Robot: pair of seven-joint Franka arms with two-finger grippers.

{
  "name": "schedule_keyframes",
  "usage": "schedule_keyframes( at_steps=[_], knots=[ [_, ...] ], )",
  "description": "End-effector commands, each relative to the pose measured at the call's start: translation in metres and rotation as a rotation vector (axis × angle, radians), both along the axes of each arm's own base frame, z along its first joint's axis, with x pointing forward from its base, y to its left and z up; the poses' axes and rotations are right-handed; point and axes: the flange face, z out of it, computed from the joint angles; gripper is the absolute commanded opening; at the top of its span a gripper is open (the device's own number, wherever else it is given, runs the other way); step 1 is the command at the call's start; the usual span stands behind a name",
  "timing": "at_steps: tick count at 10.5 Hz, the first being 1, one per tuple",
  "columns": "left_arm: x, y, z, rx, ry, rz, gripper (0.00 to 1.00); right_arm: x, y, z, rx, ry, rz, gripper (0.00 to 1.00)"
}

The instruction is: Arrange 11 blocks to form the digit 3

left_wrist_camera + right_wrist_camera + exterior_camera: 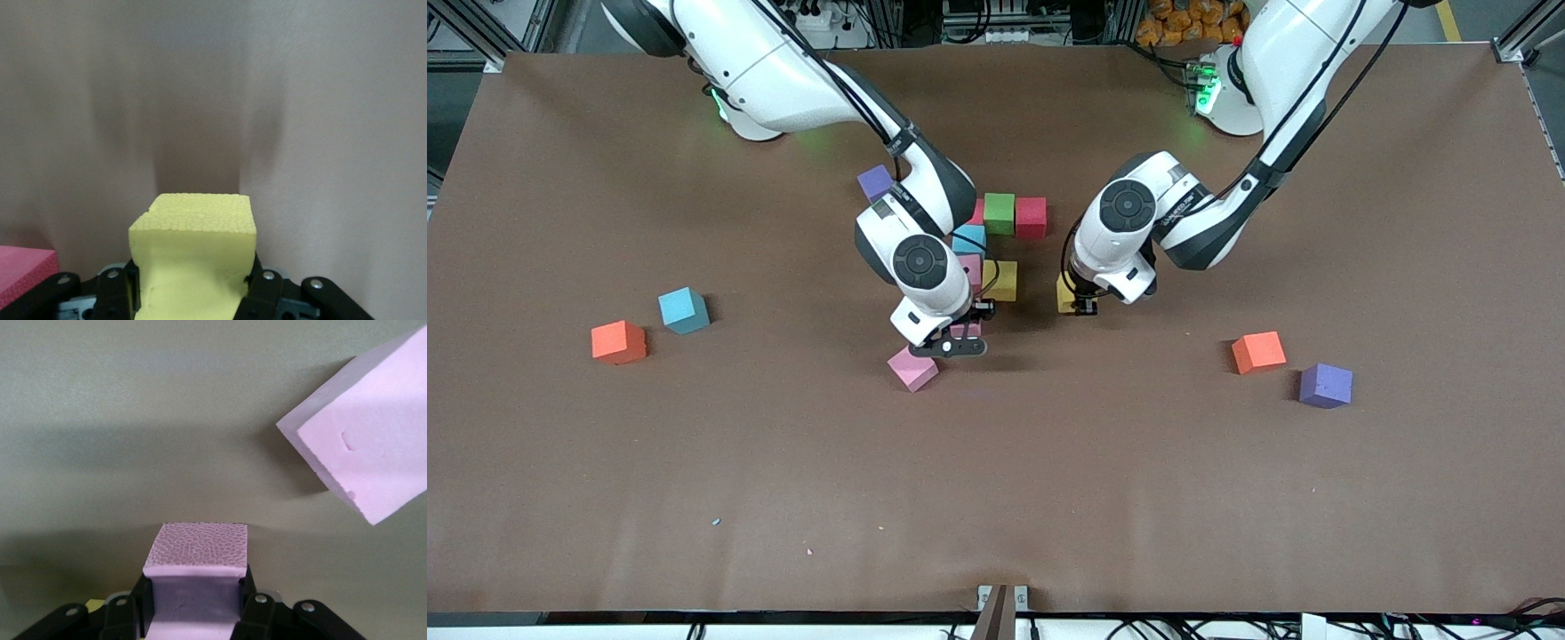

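Brown matte table with foam cubes scattered around and a half-built cluster mid-table, toward the robot bases: purple cube, green cube, red cube, light blue cube and a yellow cube sitting close together. Left gripper is clamped on a yellow block, which sits right between the fingers, low over the table beside the cluster toward the left arm's end. Right gripper is closed on a pink block, just at the cluster's camera-facing edge. A loose pink cube lies tilted right next to that one, a bit closer to the camera. Strays: an orange cube and a blue cube out at the right arm's end, another orange one and a purple one at the left arm's end. These look super light and squishy, with a grippy grainy surface; the yellow one already dents at the pinch. I'd say grab flat opposite faces, centred, and squeeze gently so they don't twist.
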Motion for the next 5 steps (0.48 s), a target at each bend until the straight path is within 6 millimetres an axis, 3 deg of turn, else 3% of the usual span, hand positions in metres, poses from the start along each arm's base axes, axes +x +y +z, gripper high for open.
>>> schedule_keyframes(
  at_steps=[1,5],
  knots=[
    [-0.002,-0.014,-0.004,-0.012,-0.015,-0.002,0.2,-0.01,0.001,-0.004,-0.002,0.026,0.016,0.0],
    [-0.005,-0.031,-0.013,-0.034,-0.01,-0.022,0.2,-0.012,-0.001,-0.007,-0.006,0.031,0.03,0.0]
  ],
)
